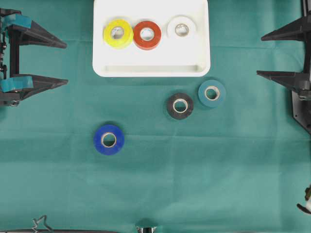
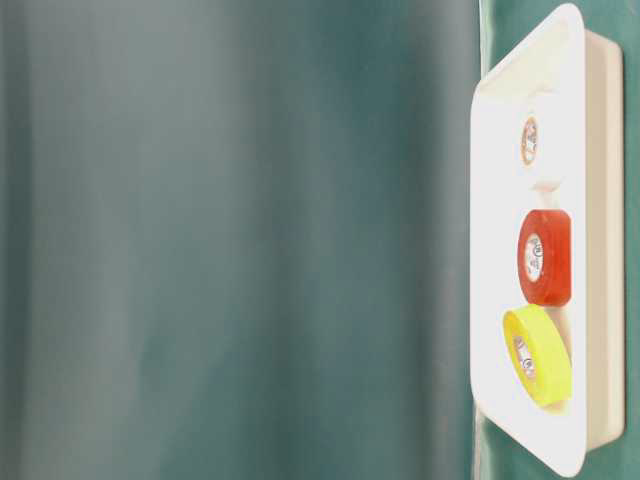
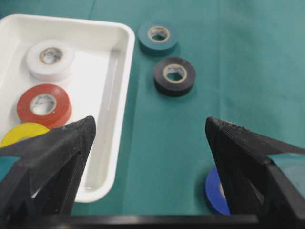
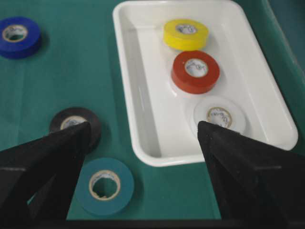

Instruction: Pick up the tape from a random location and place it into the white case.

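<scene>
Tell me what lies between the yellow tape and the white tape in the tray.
The red tape lies between the yellow tape and the white tape inside the white tray, clearest in the overhead view.

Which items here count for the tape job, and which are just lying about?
For the job:
white case
blue tape, black tape and teal tape, on the cloth
yellow tape, red tape and white tape, already in the case

Lying about:
green cloth

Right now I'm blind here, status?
Left gripper, right gripper: open, empty. Yellow, red, white rolls in white case. Blue, black, teal tapes outside. Path unobstructed.
</scene>
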You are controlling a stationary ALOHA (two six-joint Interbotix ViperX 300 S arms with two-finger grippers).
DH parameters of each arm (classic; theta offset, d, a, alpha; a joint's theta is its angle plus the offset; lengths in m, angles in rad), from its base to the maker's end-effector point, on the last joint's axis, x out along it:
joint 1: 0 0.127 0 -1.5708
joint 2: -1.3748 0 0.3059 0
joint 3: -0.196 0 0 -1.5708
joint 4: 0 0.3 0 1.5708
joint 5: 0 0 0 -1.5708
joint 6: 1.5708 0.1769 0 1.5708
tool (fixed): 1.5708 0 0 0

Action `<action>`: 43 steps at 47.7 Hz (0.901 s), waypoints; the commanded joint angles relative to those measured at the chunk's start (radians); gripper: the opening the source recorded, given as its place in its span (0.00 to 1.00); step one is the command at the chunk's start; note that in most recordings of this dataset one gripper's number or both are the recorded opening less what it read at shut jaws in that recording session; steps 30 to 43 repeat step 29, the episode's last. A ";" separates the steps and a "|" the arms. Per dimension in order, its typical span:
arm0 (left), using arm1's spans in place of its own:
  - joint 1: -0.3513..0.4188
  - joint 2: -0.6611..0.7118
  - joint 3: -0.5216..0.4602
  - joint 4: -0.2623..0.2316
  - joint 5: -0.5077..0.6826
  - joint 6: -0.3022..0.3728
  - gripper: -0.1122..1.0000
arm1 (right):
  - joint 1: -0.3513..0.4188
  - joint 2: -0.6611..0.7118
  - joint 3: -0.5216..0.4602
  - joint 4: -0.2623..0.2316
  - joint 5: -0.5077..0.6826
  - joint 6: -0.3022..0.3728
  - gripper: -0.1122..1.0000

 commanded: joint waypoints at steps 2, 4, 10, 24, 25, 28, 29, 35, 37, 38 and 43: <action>0.002 -0.002 -0.012 0.003 -0.009 0.002 0.94 | -0.003 0.006 -0.026 -0.003 -0.011 -0.002 0.90; 0.002 -0.002 -0.012 0.003 -0.009 0.002 0.94 | -0.003 0.006 -0.026 -0.003 -0.014 0.000 0.90; 0.003 -0.002 -0.012 0.003 -0.015 0.003 0.94 | -0.003 0.008 -0.026 -0.005 -0.023 0.000 0.90; 0.002 0.000 -0.012 0.003 -0.029 0.008 0.94 | -0.003 0.006 -0.031 -0.035 -0.041 -0.002 0.90; 0.002 0.000 -0.012 0.003 -0.028 0.008 0.94 | -0.003 0.006 -0.031 -0.038 -0.044 0.000 0.90; 0.002 0.000 -0.012 0.003 -0.031 0.009 0.94 | -0.003 0.006 -0.029 -0.046 -0.049 -0.002 0.90; 0.002 0.000 -0.012 0.003 -0.031 0.012 0.94 | -0.003 0.006 -0.031 -0.049 -0.052 -0.002 0.90; 0.002 0.000 -0.012 0.003 -0.031 0.012 0.94 | -0.003 0.006 -0.031 -0.049 -0.052 -0.002 0.90; 0.002 0.000 -0.012 0.003 -0.031 0.012 0.94 | -0.003 0.006 -0.031 -0.049 -0.052 -0.002 0.90; 0.002 0.000 -0.012 0.003 -0.031 0.012 0.94 | -0.003 0.006 -0.031 -0.049 -0.052 -0.002 0.90; 0.002 0.000 -0.012 0.003 -0.031 0.012 0.94 | -0.003 0.006 -0.031 -0.049 -0.052 -0.002 0.90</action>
